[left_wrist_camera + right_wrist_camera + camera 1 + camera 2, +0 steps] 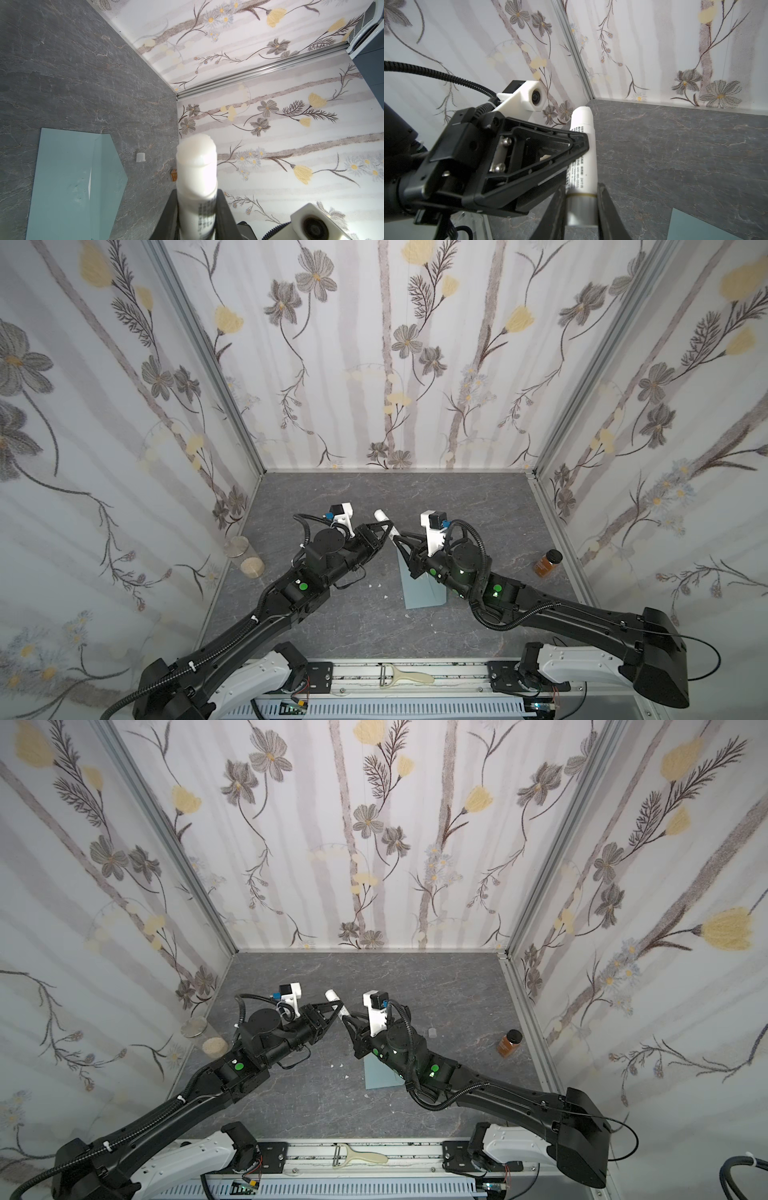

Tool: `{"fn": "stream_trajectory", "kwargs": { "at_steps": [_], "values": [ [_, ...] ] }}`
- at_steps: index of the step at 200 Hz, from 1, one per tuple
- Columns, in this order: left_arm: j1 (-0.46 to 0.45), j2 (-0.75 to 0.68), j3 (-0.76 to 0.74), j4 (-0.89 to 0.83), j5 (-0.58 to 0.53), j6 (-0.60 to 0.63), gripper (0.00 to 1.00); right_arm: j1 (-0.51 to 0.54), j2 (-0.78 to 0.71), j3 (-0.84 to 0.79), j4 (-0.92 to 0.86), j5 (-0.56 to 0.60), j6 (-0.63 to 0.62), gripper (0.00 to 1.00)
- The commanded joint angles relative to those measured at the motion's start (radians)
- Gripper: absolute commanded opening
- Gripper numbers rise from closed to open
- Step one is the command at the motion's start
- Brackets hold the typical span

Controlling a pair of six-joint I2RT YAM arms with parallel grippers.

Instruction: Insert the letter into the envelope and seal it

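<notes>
Looking at a glue stick [380, 515] held up off the counter [478, 506] around the middle, uncapped, waxy tip bare in the left wrist view. Got it pinched round the printed white body by the left gripper [390, 531], narrow and snug on the tube. Also grabbed at the grey twist end by the right gripper [581, 207], with fingers [605, 207] pressed on both sides of that base, so clamped on the same stick. Can see the envelope [68, 176] lying flat on the counter, right of centre and toward the front edge, half buried under the right arm [582, 614] in both top views, flap [110, 166] open. Can only catch the letter [90, 180] as a thin white sliver at the envelope's mouth, with the rest tucked inside. Spotted the little white cap [140, 157] sitting on the counter just beyond the flap, not touching it. Also noticing an amber jar [548, 562] near the right edge and a clear jar [245, 558] up against the left edge, both well apart from the envelope. Found a few white crumbs [377, 585] on the counter just left of the envelope, plus a peeler [405, 676] parked on the rail [457, 672] in front of the counter.
</notes>
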Motion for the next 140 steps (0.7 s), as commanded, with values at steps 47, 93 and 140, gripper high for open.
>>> {"fn": "stream_trajectory", "kwargs": {
  "at_steps": [47,93,140],
  "values": [
    [-0.003,-0.022,-0.016,0.042,0.011,-0.004,0.0,-0.013,0.004,0.014,0.041,-0.108,0.023,0.43],
    [-0.002,-0.021,-0.01,0.04,0.01,-0.001,0.0,0.061,0.026,0.051,-0.109,0.097,-0.167,0.45],
    [-0.002,-0.006,0.004,0.039,0.022,0.0,0.0,0.092,0.066,0.074,-0.122,0.17,-0.207,0.29]
  ]
}}
